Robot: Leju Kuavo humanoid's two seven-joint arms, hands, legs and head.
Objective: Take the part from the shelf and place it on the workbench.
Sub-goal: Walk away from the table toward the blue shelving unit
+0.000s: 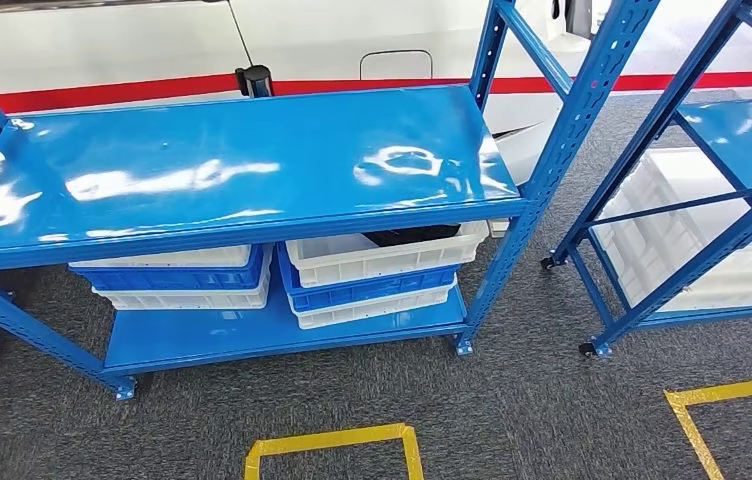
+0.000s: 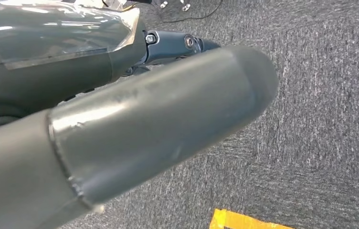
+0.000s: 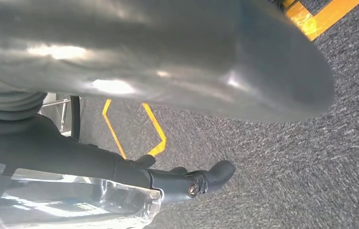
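Observation:
A blue metal shelf (image 1: 232,170) stands in front of me in the head view, its glossy top board bare. On its lower board are two stacks of white and blue bins. The top white bin (image 1: 382,258) of the right stack holds a dark part (image 1: 414,236), mostly hidden under the top board. My left hand (image 2: 134,124) hangs over grey carpet with its thumb and dark fingers (image 2: 177,45) stretched out, holding nothing. My right hand (image 3: 158,62) also hangs above the carpet, its dark fingers (image 3: 192,181) extended and holding nothing.
A second blue shelf (image 1: 692,200) with white bins (image 1: 682,230) stands to the right, across a narrow carpet gap. Yellow tape outlines (image 1: 332,440) mark the floor near me and at the right (image 1: 712,400). A white wall with a red stripe (image 1: 132,92) runs behind.

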